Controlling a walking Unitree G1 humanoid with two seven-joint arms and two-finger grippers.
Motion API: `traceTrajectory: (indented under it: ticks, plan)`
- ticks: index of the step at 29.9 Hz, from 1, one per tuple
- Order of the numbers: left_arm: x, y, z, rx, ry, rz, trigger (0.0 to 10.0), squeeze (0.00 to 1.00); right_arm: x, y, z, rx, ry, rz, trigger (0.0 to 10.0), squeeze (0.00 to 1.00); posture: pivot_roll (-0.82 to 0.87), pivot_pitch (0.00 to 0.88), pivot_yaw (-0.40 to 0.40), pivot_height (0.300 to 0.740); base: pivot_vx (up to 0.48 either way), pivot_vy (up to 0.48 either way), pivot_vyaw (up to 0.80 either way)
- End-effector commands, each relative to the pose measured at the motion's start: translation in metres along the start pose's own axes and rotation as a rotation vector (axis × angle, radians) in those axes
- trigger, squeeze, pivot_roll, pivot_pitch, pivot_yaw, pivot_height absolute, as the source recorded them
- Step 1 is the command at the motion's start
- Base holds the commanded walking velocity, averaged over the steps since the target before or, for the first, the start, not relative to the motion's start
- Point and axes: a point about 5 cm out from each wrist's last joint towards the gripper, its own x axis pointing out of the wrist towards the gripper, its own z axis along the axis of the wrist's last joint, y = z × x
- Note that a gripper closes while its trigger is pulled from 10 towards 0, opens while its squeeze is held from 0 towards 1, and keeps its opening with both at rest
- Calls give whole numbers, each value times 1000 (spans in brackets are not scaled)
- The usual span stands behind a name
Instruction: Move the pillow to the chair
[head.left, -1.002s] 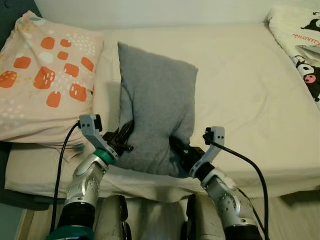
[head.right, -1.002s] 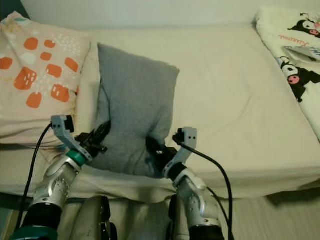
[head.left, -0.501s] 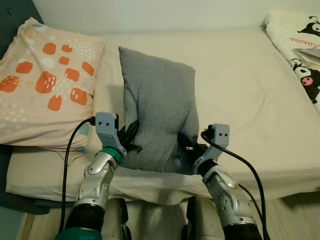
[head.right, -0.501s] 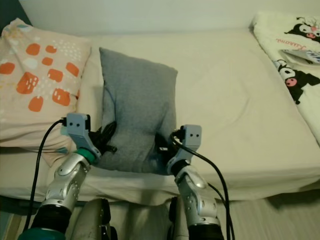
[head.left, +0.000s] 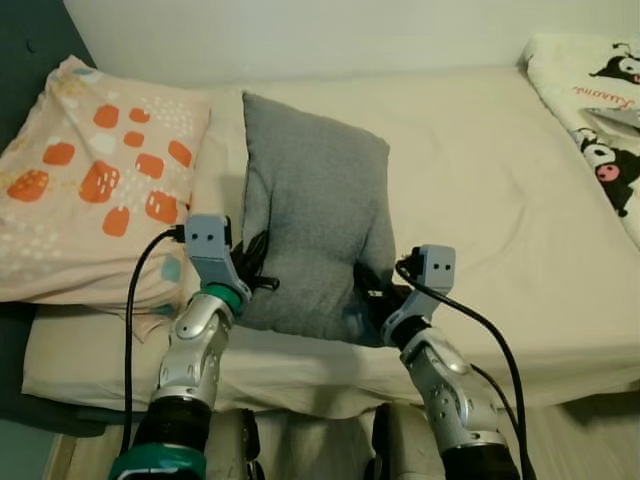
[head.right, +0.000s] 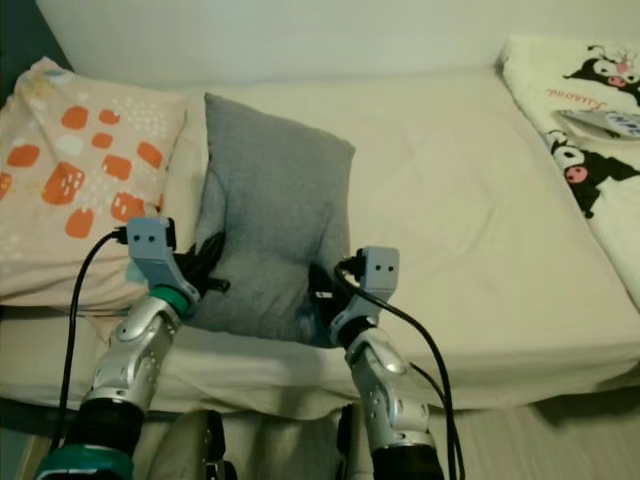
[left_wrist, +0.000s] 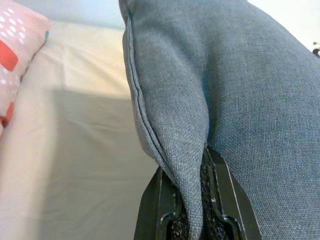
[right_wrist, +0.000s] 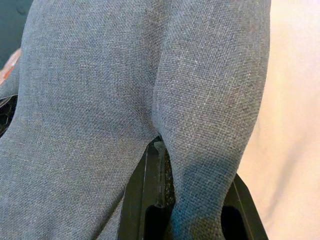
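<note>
Grey woven-fabric pillow is held up lengthwise above the cream-sheeted bed, near end close to the bed's front edge, far end toward the wall. It is just beside a peach pillow with orange patches on my left, not touching it.

My left gripper is at the pillow's near-left corner; the left wrist view shows both black fingers pinched on a fold of grey fabric. My right gripper is at the near-right corner, likewise clamped on a fold of the fabric. The pillow is between the two grippers.

A white blanket with black cartoon figures lies at the bed's far right, well apart.
</note>
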Motion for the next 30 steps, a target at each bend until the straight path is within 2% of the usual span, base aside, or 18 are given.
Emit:
traceTrajectory:
  ticks: [1, 2, 5, 10, 11, 13, 21, 30]
  plan:
    - [0, 5, 6, -9, -21, 9, 10000, 0, 1, 7, 1, 18, -37, -3, 10000, 0, -1, 21, 105, 665, 0, 0, 0]
    - [-1, 2, 2, -34, -7, 0, 10000, 0, 1, 7, 1, 17, -38, -8, 10000, 0, -3, 19, 116, 670, 0, 0, 0]
    - [-5, -4, -2, -9, -10, -11, 10000, 0, 1, 7, -1, 11, -39, -10, 10000, 0, -6, 14, 119, 680, 0, 0, 0]
    - [-6, -5, -2, -11, -21, -2, 10000, 0, 1, 7, -1, 7, -43, -9, 10000, 0, -6, 14, 120, 690, 0, 0, 0]
    - [-6, -7, -5, -57, -10, -4, 10000, 0, 2, 8, 0, 4, -45, -7, 10000, 0, -8, 13, 121, 695, 0, 0, 0]
    - [-6, -10, -8, -85, 7, -24, 10000, 0, 3, 9, 0, 0, -46, -4, 10000, 0, -11, 15, 124, 705, 0, 0, 0]
    - [-7, -15, -9, -46, 30, -82, 10000, 0, 2, 8, 0, 11, -56, -2, 10000, 0, -11, 19, 131, 740, 0, 0, 0]
    - [-10, -18, -14, -50, 61, -105, 10000, 0, 0, 6, -3, 13, -51, -5, 10000, 0, -16, 29, 137, 740, 0, 0, 0]
